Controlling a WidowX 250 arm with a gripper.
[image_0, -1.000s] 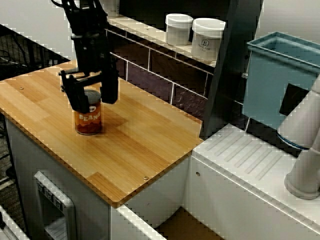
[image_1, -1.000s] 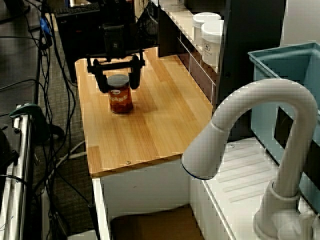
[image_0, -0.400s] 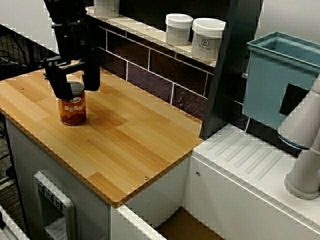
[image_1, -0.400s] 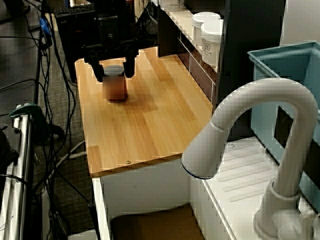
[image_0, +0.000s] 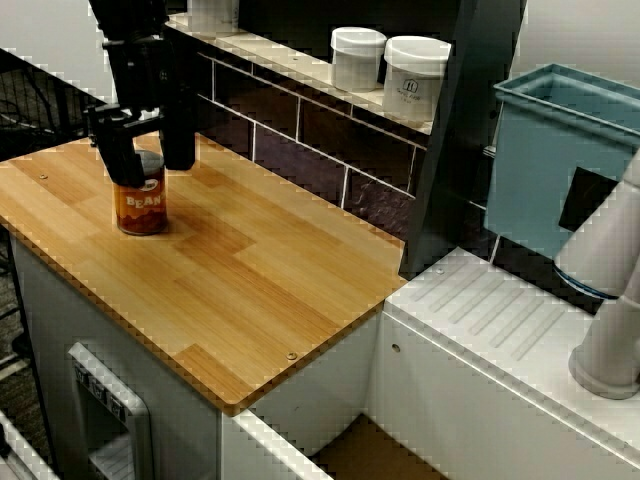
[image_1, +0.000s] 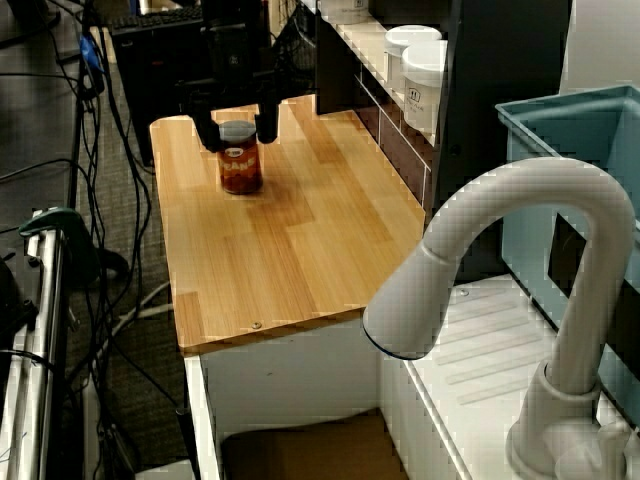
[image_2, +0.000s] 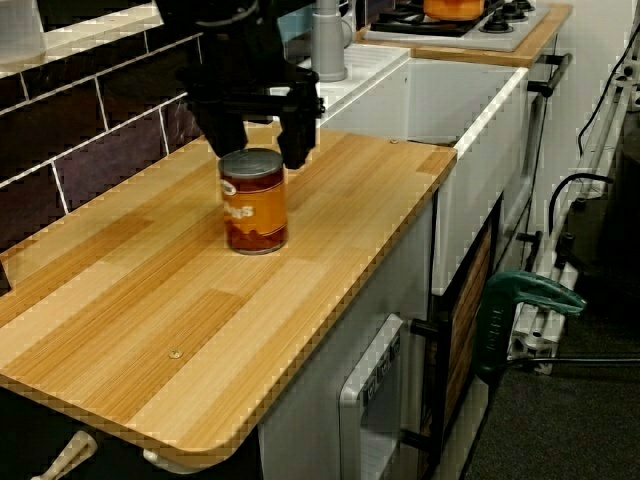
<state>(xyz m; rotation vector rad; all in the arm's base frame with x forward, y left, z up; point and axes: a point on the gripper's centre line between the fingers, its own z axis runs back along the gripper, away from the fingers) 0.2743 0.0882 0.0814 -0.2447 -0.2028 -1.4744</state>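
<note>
Side-on view showed the claw (image_2: 262, 154) straddling the top of the bean can (image_2: 255, 212) at upper left, contact unclear; the can looked rigid, heavyish and slick-walled, best pinched mid-body.

Bright, even indoor light falls from overhead — the can (image_2: 254, 200) casts only a short, soft shadow on the wooden counter (image_2: 200, 330). Jagged pixel stair-stepping runs along edges; the near tap (image_1: 520, 185) looks slightly soft.

Your gripper (image_0: 150, 170) and the bean can (image_0: 140, 203) now sit farther left and back on the countertop (image_0: 290, 280).
</note>
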